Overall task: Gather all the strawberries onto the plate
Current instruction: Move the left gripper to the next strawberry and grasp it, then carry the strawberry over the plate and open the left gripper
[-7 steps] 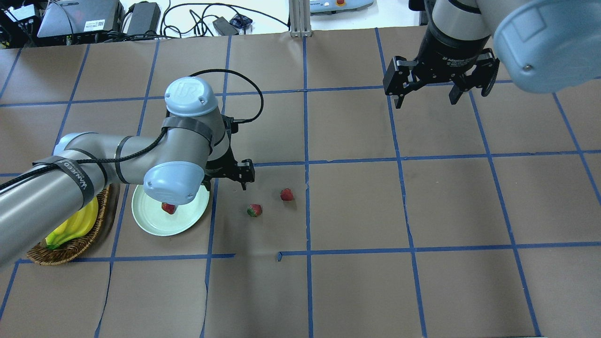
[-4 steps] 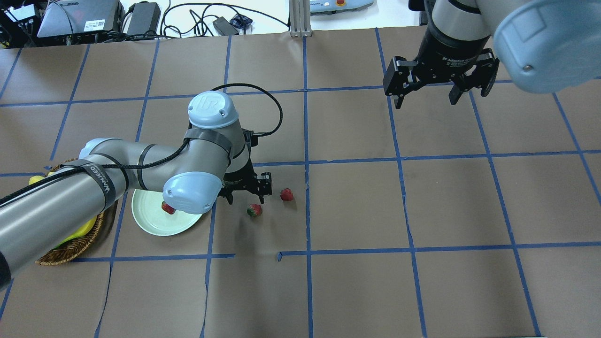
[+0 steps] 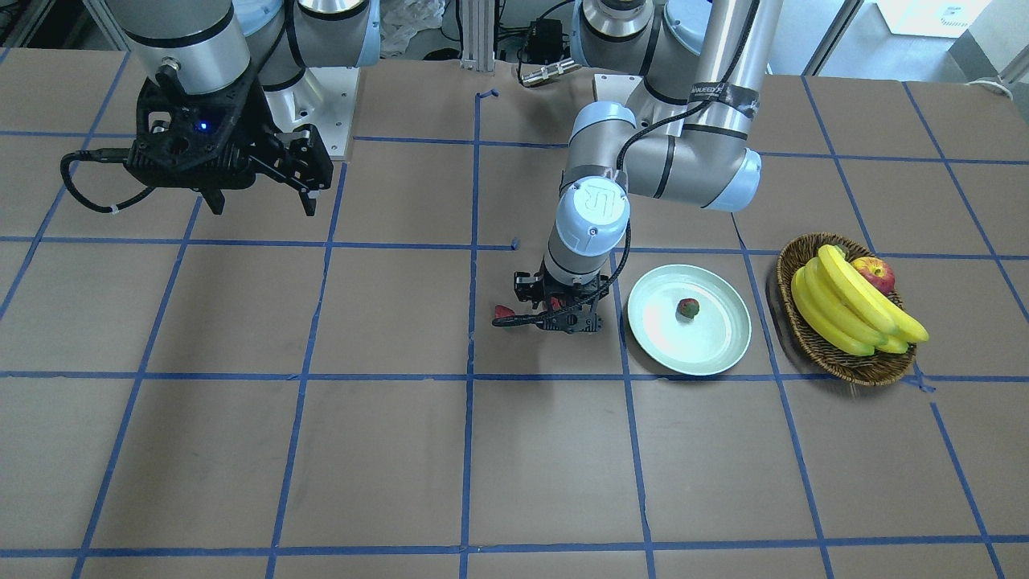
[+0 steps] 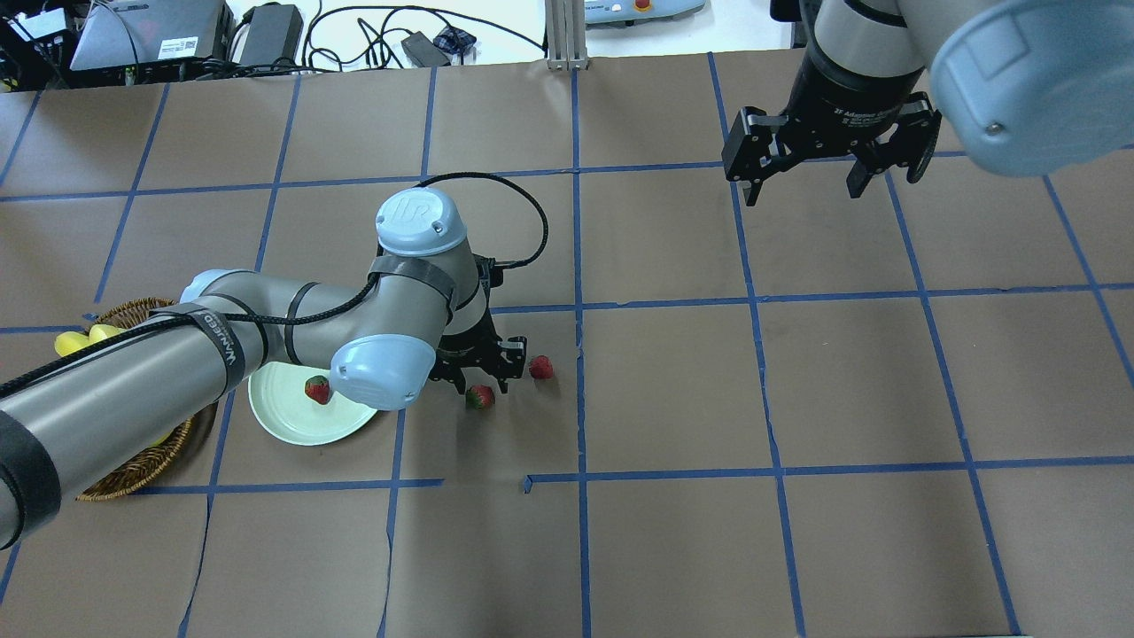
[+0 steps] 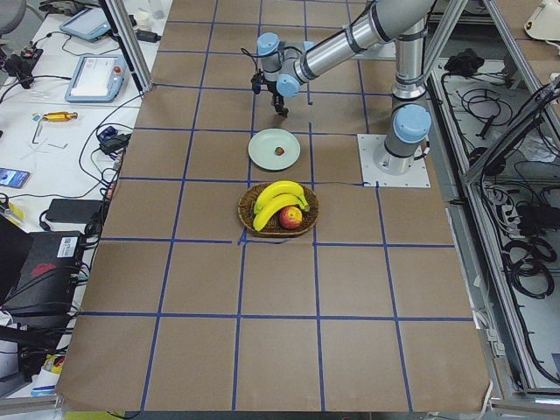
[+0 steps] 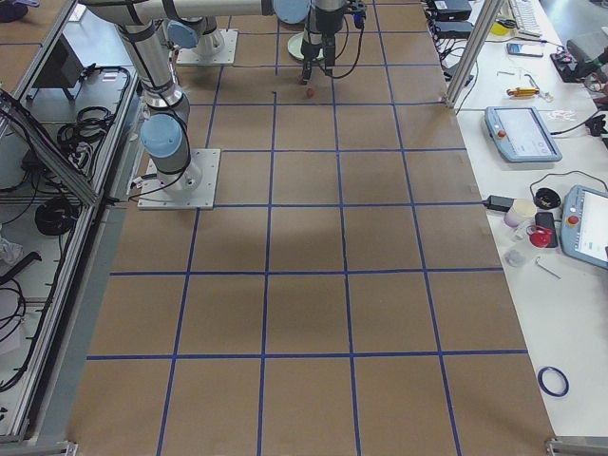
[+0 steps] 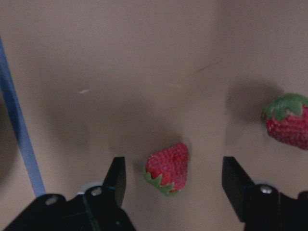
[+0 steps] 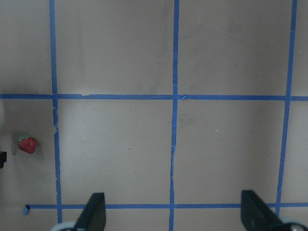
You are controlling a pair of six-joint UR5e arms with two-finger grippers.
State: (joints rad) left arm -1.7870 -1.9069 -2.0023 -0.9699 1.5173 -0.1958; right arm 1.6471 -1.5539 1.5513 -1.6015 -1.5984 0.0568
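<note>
Left claw (image 4: 480, 385) is hovering low over the worktop (image 4: 673, 549), jaws standing apart and straddling first berry (image 7: 167, 168); neither jaw is touching it. First berry is lying on its side on the brown paper, green cap pointing back toward the wrist. Second berry (image 4: 541, 367) is lying just beside it, outside the jaws, farther from the worktop's left edge. Third berry (image 4: 317, 389) is sitting in the plate (image 4: 288, 428), in plain sight beside the left arm (image 4: 266, 328) in the overhead view. Plate is resting between the left claw and the worktop's left edge, near first berry but apart from it. Basket (image 4: 133, 465) is sitting just beside the plate, closer to that left edge, holding bananas (image 3: 844, 310) and an apple (image 3: 875, 273). Right claw (image 4: 803, 193) is hanging raised toward the worktop's far edge, on its right half, jaws spread wide and gripping nothing, well apart from all three berries.
</note>
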